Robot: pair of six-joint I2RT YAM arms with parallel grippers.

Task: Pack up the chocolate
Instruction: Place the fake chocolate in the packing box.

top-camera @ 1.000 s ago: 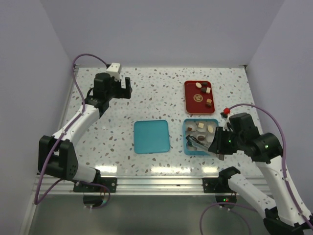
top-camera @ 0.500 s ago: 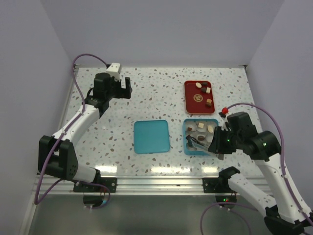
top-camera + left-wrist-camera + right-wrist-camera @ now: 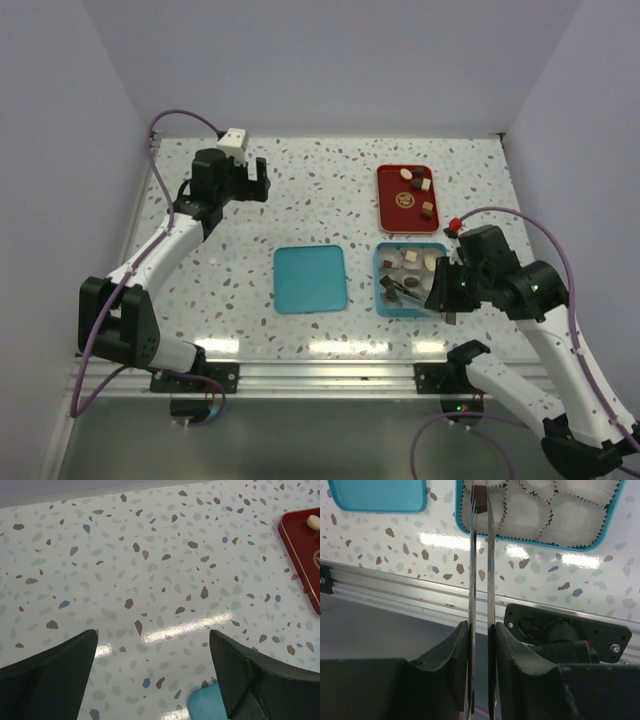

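Observation:
My right gripper is shut on thin metal tongs. The tongs' tips pinch a dark brown chocolate over the near-left paper cup of the teal box. From above, the right gripper sits at the near right edge of the teal box, which holds a few chocolates. Several more chocolates lie on the red tray. My left gripper is open over bare table, at the far left.
The teal lid lies flat left of the box; its corner shows under the left gripper. White crinkled paper cups line the box. An aluminium rail runs along the table's near edge. Walls close in the back and sides.
The right arm has barely moved, with the tongs' tips still over the box's near-left corner. The left arm has not moved.

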